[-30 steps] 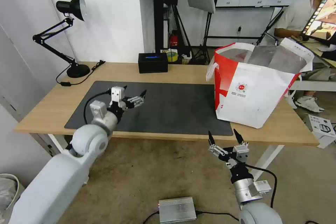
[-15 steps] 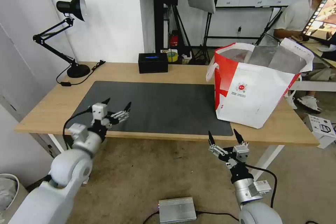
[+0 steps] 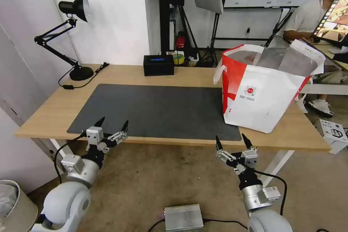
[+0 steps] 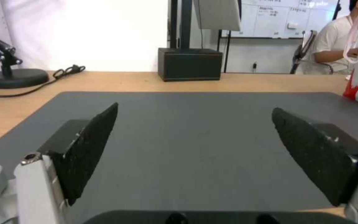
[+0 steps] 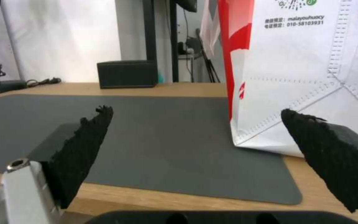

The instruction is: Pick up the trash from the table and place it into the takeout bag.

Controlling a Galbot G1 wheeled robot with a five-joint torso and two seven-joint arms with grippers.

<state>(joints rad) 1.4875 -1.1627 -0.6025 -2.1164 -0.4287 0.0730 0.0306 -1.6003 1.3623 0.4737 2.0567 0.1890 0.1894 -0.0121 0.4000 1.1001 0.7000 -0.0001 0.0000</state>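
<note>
My left gripper [image 3: 111, 127] hangs at the near edge of the table [image 3: 43, 112], just off the front left corner of the dark mat [image 3: 156, 110], with its two black fingers spread wide and nothing between them. From the camera on that wrist I look between the fingers [image 4: 88, 146] straight across the bare mat [image 4: 195, 130] toward the black box [image 4: 190, 64] at the far side of the table and the round lamp base [image 4: 16, 77] with its cord on the wood. My right gripper [image 3: 232, 144] hovers in front of the table's near edge, close to the mat's front right corner, and it too is spread wide and holds nothing. Through that wrist's camera I see the fingers [image 5: 84, 149] apart, the mat [image 5: 146, 137] running away from me, and the bag [image 5: 311, 74] standing upright just beyond, one bottom corner resting on the mat's edge and the rest on the wood. In the head view the bag [image 3: 266, 90] stands on the right part of the table, white and red with a small round logo on its side, its mouth open and the silver lining showing. The desk lamp [image 3: 69, 36] stands at the far left corner, and the black box [image 3: 158, 65] sits at the back edge near the middle. I cannot see into the bag from here.
</note>
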